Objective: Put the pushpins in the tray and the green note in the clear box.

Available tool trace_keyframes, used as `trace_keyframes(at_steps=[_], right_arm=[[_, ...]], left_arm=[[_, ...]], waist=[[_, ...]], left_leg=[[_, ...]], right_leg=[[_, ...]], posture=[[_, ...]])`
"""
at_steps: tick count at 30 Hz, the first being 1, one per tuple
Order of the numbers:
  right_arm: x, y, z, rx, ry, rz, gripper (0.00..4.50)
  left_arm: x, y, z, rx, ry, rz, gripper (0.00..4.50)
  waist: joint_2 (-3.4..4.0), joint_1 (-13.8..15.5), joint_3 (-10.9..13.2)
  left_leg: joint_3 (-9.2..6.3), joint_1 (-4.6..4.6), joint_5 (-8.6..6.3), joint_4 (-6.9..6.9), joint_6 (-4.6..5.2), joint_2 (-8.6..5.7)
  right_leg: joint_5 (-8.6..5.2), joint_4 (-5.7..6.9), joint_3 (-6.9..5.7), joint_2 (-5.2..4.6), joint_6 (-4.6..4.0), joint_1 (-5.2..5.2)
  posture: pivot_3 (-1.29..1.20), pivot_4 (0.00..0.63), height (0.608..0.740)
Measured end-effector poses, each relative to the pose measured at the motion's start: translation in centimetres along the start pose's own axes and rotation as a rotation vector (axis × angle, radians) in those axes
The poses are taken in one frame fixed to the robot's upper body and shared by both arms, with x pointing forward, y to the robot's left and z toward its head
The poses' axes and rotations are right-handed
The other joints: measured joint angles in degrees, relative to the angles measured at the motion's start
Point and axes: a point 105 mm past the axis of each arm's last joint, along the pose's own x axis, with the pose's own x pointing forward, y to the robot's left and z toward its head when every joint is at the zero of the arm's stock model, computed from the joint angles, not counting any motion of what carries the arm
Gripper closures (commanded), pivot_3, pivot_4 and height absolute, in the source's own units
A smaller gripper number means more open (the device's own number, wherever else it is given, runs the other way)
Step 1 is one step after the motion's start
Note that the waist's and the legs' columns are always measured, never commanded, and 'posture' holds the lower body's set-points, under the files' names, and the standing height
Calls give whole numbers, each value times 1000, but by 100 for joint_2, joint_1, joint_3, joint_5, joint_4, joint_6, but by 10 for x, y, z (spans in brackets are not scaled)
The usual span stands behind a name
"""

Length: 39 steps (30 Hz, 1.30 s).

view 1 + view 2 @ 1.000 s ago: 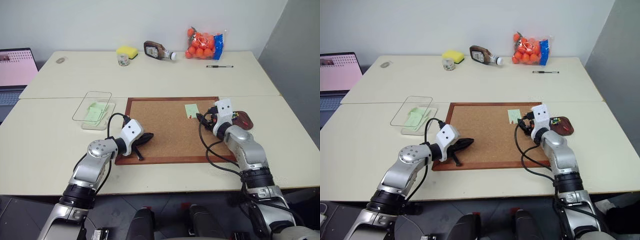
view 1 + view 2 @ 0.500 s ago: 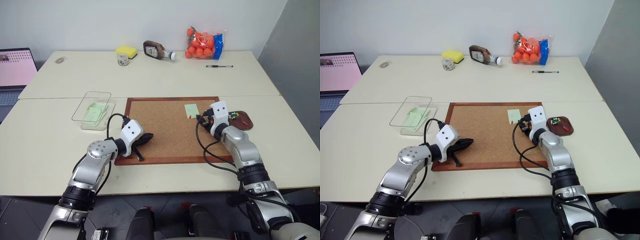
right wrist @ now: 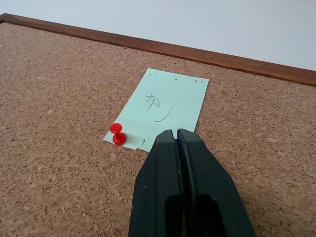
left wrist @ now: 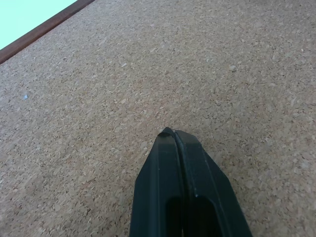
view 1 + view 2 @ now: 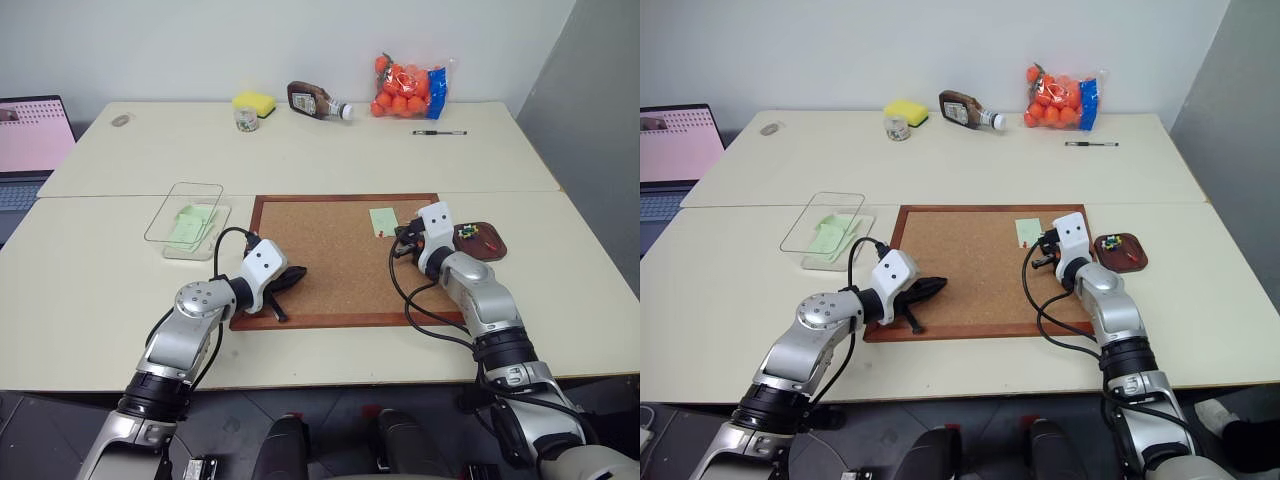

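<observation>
The green note [image 3: 163,108] lies on the cork board [image 5: 330,270] near its far right corner, with a red pushpin [image 3: 117,134] stuck in one near corner. My right gripper [image 3: 175,133] is shut, its tip at the note's near edge beside that pin; I see a bit of a blue pushpin held in it. The tray [image 5: 492,250], a small brown dish with a few coloured pushpins [image 5: 470,231] in it, sits just right of the board. The clear box [image 5: 160,212] stands left of the board and holds pale green slips [image 5: 192,222]. My left gripper [image 5: 298,273] is shut and empty over the board's near left part.
Along the table's far side are a laptop [image 5: 30,140], a yellow sponge [image 5: 254,102], a small jar [image 5: 245,120], a brown bottle [image 5: 318,101], a bag of oranges [image 5: 405,88] and a pen [image 5: 439,132].
My right gripper has closed its fingers and edged from over the tray toward the note, leaving the tray uncovered. The left arm has kept still.
</observation>
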Motion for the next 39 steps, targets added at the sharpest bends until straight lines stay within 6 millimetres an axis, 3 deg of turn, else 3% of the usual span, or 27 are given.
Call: trace_keyframes(at_steps=[8,13,23,31,35,37,39], right_arm=[[-8,2,4,87,-65,-21,4473],[-10,9,24,122,-152,-11,4473],[-20,-2,28,149,-190,-79,4473],[-55,-37,31,104,-192,-207,4473],[-88,-83,15,51,-99,-402,4473],[-98,-99,9,44,-63,-469,4473],[-99,-103,8,39,-47,-480,4473]], left_arm=[[-1,-2,0,3,-2,0,4500],[-1,-2,0,0,4,-1,4500],[0,-3,0,5,8,-2,4500],[0,-3,1,8,11,-3,4500],[0,-4,1,9,11,-8,4500],[0,-3,1,12,16,-4,4500],[0,-3,0,16,20,-3,4500]], waist=[[2,1,2],[2,-1,2],[2,1,2],[2,9,2],[2,22,2],[3,5,1],[3,2,1]], left_leg=[[0,-3,0,-2,0,0],[0,-3,0,-2,0,1],[0,-3,0,-1,0,0],[0,-4,0,-2,0,-1],[1,-6,0,-1,0,-5],[4,-1,0,-2,0,-4],[4,3,0,-1,0,-3]], right_leg=[[-1,0,0,0,-1,-4],[-1,0,0,0,-1,-3],[-1,0,1,-1,-1,-3],[-2,-2,0,-2,-1,-3],[-2,-3,1,-6,-1,-3],[-2,-1,4,-5,-1,-3],[-2,1,4,-3,-1,0]], posture=[[0,150,740],[0,150,740],[0,150,740],[0,150,740],[0,150,740],[0,150,740],[0,150,740]])
